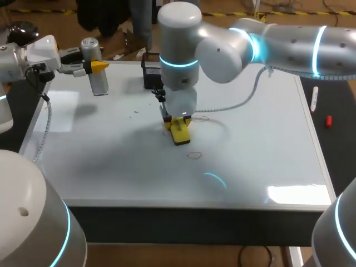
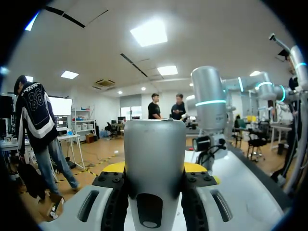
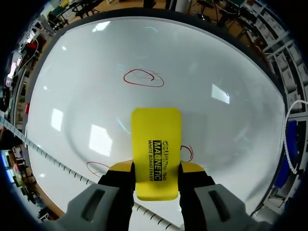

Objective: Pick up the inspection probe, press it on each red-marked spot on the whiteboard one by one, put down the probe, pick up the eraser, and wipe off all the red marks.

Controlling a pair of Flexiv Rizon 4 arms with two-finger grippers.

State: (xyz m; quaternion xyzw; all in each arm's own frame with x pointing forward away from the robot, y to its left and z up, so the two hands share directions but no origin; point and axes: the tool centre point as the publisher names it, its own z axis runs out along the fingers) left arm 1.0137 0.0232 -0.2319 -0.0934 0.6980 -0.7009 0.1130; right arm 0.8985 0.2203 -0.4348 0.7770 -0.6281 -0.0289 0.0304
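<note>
My left gripper is shut on the grey cylindrical probe, holding it upright above the whiteboard's far left corner. In the left wrist view the probe fills the gap between the yellow tips. My right arm reaches to the board's middle, and its gripper is shut on the yellow eraser, which rests on the board. In the right wrist view the eraser sticks out ahead of the gripper. One red circle lies ahead of it, and red marks show at both its sides.
A black pen holder stands at the board's far edge, behind the right gripper. A small red loop lies just in front of the eraser. A marker and a red cap lie off the board's right edge.
</note>
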